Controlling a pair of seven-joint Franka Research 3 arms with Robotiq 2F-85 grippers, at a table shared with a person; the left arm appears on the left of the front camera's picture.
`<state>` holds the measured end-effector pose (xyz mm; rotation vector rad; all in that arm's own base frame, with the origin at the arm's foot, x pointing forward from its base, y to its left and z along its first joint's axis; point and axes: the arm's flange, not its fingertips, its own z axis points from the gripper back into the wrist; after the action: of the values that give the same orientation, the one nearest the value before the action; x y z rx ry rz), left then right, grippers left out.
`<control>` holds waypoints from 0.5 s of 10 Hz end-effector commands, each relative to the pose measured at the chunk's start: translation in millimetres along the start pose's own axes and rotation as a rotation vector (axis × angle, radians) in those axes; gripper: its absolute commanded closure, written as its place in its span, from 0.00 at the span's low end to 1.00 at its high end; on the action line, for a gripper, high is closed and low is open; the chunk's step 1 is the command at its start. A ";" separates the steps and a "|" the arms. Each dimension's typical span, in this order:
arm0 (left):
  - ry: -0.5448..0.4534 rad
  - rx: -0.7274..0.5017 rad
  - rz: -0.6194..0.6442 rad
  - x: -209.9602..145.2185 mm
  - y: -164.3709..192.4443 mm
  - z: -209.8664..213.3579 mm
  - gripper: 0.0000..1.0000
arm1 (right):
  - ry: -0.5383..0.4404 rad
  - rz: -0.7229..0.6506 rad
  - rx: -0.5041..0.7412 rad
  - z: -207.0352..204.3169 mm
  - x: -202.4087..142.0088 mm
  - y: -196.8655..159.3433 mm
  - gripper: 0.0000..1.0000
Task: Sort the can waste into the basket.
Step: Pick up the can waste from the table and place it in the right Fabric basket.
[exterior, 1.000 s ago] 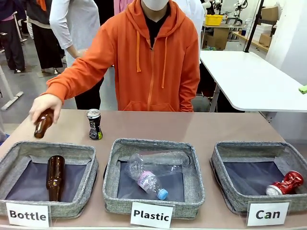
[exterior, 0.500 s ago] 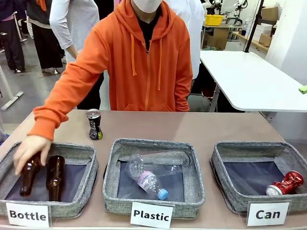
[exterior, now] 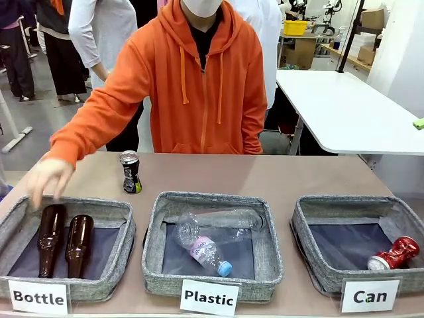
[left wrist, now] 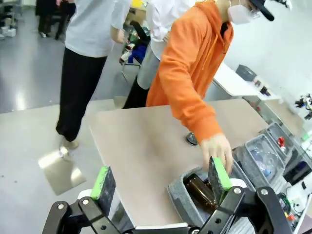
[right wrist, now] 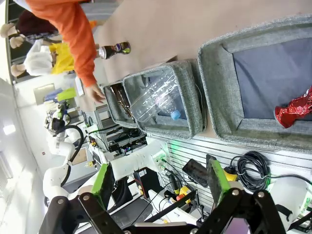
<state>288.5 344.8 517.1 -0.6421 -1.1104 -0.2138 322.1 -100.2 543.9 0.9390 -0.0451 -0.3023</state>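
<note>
A crushed shiny red can [exterior: 395, 253] lies in the grey basket labelled "Can" [exterior: 331, 283] at the right; the right wrist view shows the same red can [right wrist: 294, 108] in that basket [right wrist: 214, 92]. The black-and-silver can [exterior: 130, 171] stands upright on the table behind the left baskets, and appears as a small can [right wrist: 114, 49] in the right wrist view. My left gripper [left wrist: 161, 176] is open and empty, held high off the table's left end. Off the table's front, my right gripper [right wrist: 158, 183] is open too, with nothing in it.
The "Bottle" basket [exterior: 112, 281] at the left holds two brown glass bottles [exterior: 65, 244]. A person in an orange hoodie holds a hand [exterior: 45, 179] just above it. The middle "Plastic" basket [exterior: 154, 265] holds clear plastic bottles [exterior: 215, 233]. Bare table stretches behind the baskets.
The person lowered a second brown bottle into the "Bottle" basket, let go of it and lifted the hand. The cans and my right gripper stayed put.
</note>
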 end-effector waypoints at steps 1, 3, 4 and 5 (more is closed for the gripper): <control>-0.003 0.001 0.015 -6.8 -17.3 -12.6 0.00 | 0.008 0.018 -0.013 5.2 0.8 -0.7 0.00; 0.029 -0.010 0.013 -6.7 -17.2 -26.5 0.00 | 0.008 0.018 -0.013 5.2 0.8 -0.7 0.00; 0.056 -0.016 -0.001 -3.0 -18.4 -38.1 0.00 | 0.008 0.018 -0.013 5.2 0.8 -0.7 0.00; 0.076 -0.009 -0.034 -2.9 -26.1 -57.6 0.00 | 0.008 0.018 -0.013 5.2 0.8 -0.7 0.00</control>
<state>313.3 303.0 506.2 -0.6468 -1.0697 -0.2540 322.1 -100.2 543.9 0.9390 -0.0450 -0.3021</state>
